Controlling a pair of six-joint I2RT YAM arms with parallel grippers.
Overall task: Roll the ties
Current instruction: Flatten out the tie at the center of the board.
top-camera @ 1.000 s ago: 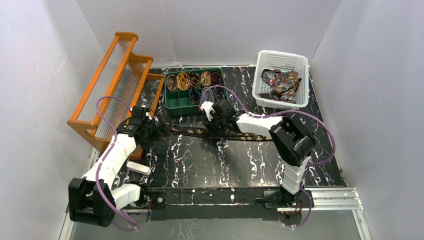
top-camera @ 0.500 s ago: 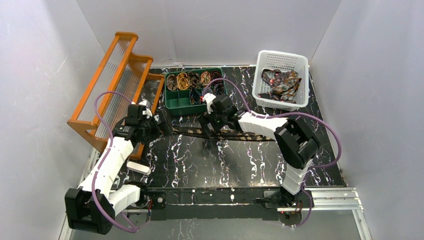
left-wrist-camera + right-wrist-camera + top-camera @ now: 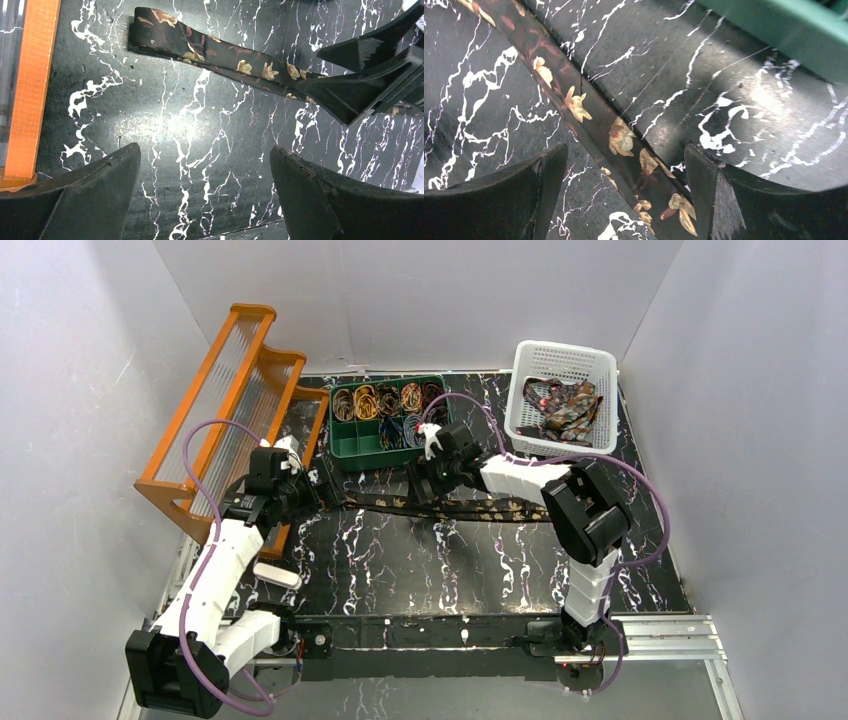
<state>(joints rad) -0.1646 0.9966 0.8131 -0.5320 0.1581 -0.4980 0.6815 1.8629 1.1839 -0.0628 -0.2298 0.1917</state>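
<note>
The left claw (image 3: 205, 167) is spread wide and empty; the right claw (image 3: 624, 165) is likewise agape above the long dark-brown gold-flowered fabric necktie (image 3: 385, 503), lying flat across the black marbled table (image 3: 400, 560), around its middle.

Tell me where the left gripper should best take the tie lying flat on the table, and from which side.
The tie lies flat and limp, so probably pinch its free squared end, the one nearest the orange rack. Come straight down with the open left gripper set across the tie's width.
</note>
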